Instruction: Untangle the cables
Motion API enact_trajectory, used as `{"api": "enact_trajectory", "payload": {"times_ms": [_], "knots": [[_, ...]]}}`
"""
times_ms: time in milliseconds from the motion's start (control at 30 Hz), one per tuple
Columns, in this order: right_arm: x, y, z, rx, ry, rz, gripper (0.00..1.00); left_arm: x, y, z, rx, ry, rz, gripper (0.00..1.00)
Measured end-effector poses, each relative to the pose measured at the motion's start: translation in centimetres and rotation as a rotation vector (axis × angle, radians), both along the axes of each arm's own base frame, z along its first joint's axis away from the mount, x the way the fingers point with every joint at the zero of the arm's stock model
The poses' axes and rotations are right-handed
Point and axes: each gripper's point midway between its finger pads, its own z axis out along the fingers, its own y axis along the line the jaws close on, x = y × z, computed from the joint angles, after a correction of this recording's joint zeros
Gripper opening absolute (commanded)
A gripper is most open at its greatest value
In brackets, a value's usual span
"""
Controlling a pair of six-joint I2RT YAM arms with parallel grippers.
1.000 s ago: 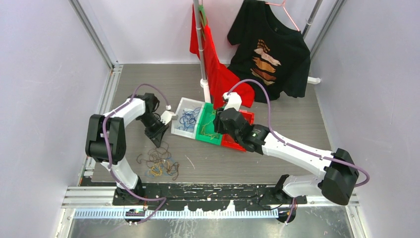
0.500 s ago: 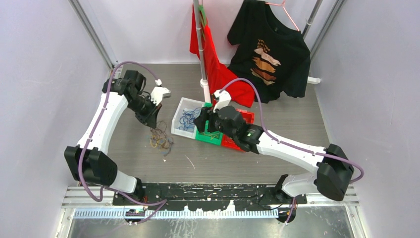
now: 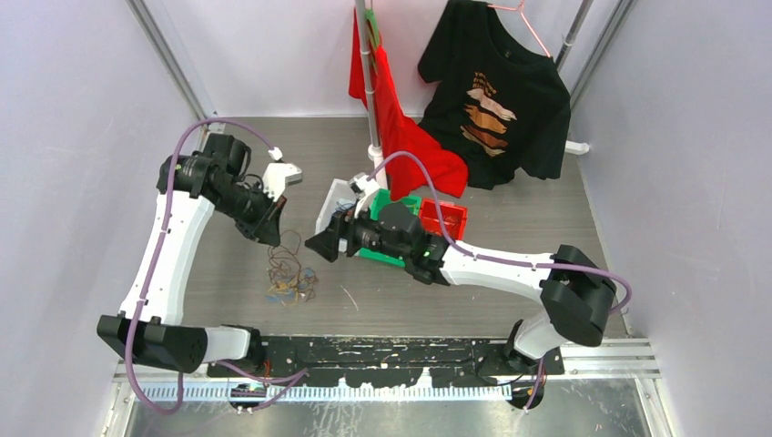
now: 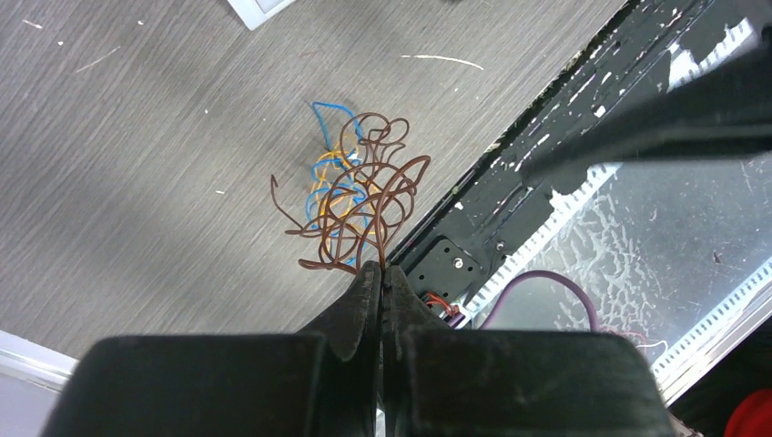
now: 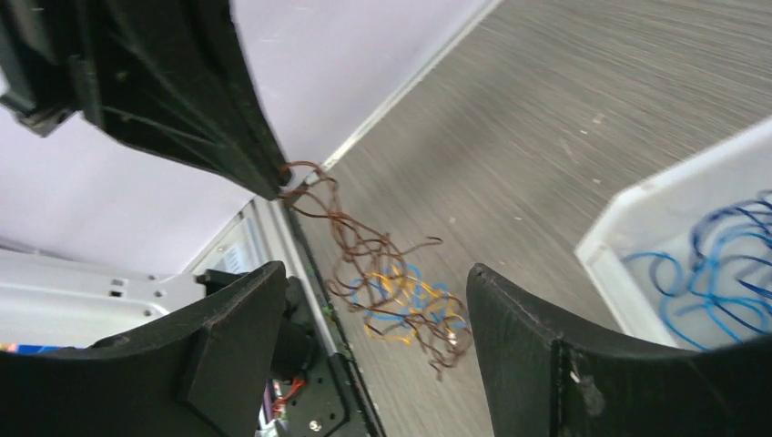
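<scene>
- The left gripper (image 4: 380, 269) is clenched on the brown top end of the cables (image 4: 355, 205). The tangle is thus hung over the table (image 4: 137, 137), seemingly so that it is loosened by its own weight.
- The right gripper (image 5: 375, 273) is spread wide and empty, faced toward the hanging tangle, probably so that one strand can be taken.
- Blue strands (image 5: 719, 264) are kept apart in the white tray (image 5: 628, 228), apparently as sorted.
</scene>
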Motion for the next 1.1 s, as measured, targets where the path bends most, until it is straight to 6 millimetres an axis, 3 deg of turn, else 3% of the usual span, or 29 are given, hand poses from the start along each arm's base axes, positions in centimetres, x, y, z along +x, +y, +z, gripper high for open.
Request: {"api": "enact_trajectory", "payload": {"times_ms": [167,333,733,967,1100], "knots": [[-1.7,2.4,1.9,0.046,-0.029,0.058,0.76,-0.3,-0.1,0.2,-0.008,0.006,0.023,0.0],[-2.0,4.2,2.4,0.05,-0.048,0.077,0.69,-0.6,-0.1,0.7,-0.018,-0.005,0.041,0.0],[0.8,4.3,-0.5,-0.044,-0.069,-0.081,0.65,-1.6,-1.4,3.3,-0.107,-0.036,0.032,0.0],[0.8,6.4,-1.2,-0.034,-0.09,-0.12,0.59,-1.7,-2.1,4.5,-0.155,-0.043,0.014,0.0],[0.4,7.5,-2.0,-0.023,-0.094,-0.114,0.45,-1.5,-2.6,5.7,-0.186,-0.075,-0.002,0.0]]}}
